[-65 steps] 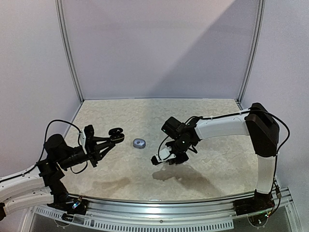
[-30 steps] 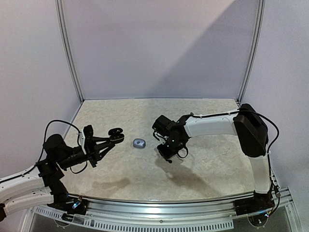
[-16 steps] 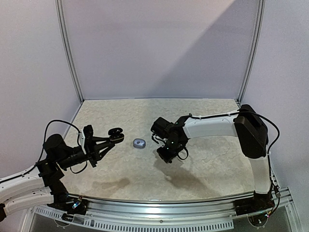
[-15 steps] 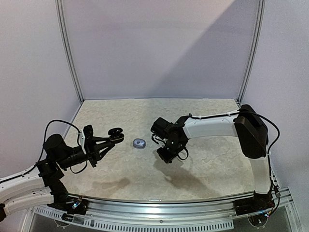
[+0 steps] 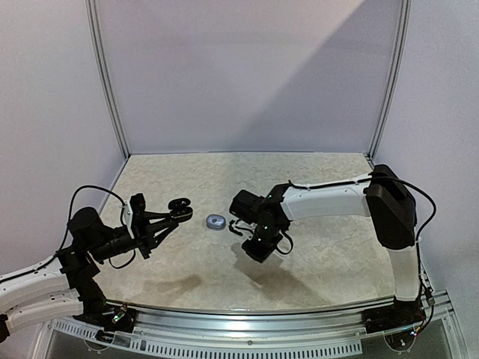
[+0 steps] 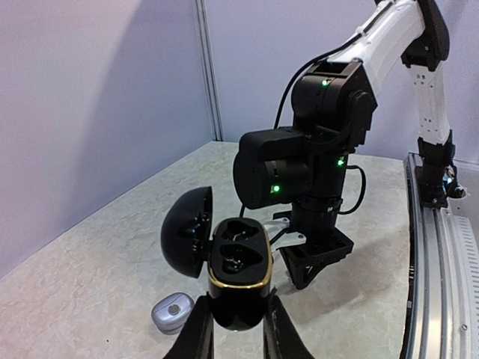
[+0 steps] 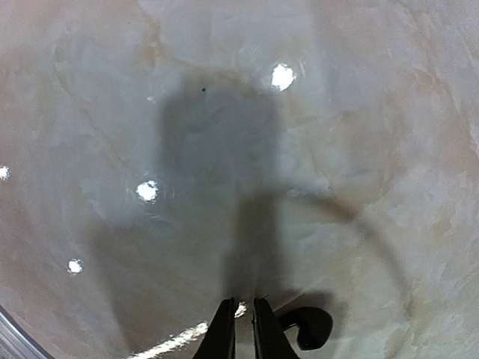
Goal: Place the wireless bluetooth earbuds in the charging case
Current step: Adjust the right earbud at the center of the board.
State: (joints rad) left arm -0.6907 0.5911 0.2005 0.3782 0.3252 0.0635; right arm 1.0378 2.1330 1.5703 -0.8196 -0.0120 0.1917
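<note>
left gripper (image 6: 238,323) is clamping one black charging case (image 6: 238,278) with a gold rim. its lid (image 6: 187,232) is hanging open to the left, and two dark wells are showing, but what is sitting in them is hard to make out. one pale bluish-silver closed case is lying on the table (image 5: 329,262) just right of the black one, apart from it. right gripper (image 7: 243,302) is pointing down beyond the pale case, fingers pinched almost together, and whether anything is sitting between them i cannot tell. three green lights (image 6: 275,188) are glowing on that arm.
</note>
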